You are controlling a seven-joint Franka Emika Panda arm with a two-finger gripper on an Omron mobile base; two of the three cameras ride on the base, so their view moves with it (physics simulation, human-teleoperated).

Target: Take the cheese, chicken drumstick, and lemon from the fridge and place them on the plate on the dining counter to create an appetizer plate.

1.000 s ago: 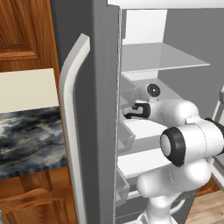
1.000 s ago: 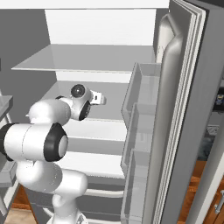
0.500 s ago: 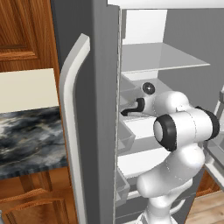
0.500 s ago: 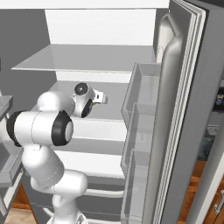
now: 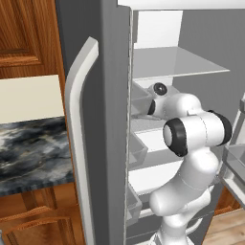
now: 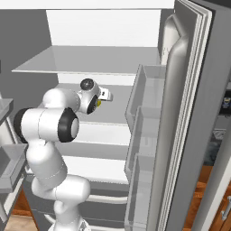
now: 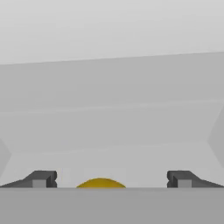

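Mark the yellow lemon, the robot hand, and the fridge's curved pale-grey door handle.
Small bright yellow lemon [image 7: 100,183]: hand view, top of its rounded surface, between the fingertips.
Two-finger hand [image 7: 111,179]: hand view, midway between its dark fingertips, open.
Long curved pale-grey fridge door handle [image 5: 78,124]: left base view, middle of the bar.

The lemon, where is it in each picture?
Left base view: not in it.
Right base view: the lemon is a tiny yellow spot just right of the robot's wrist, on the middle shelf.
Hand view: a yellow dome at the bottom, between the open gripper tips.
Shared landmark: the fridge with its white back wall.
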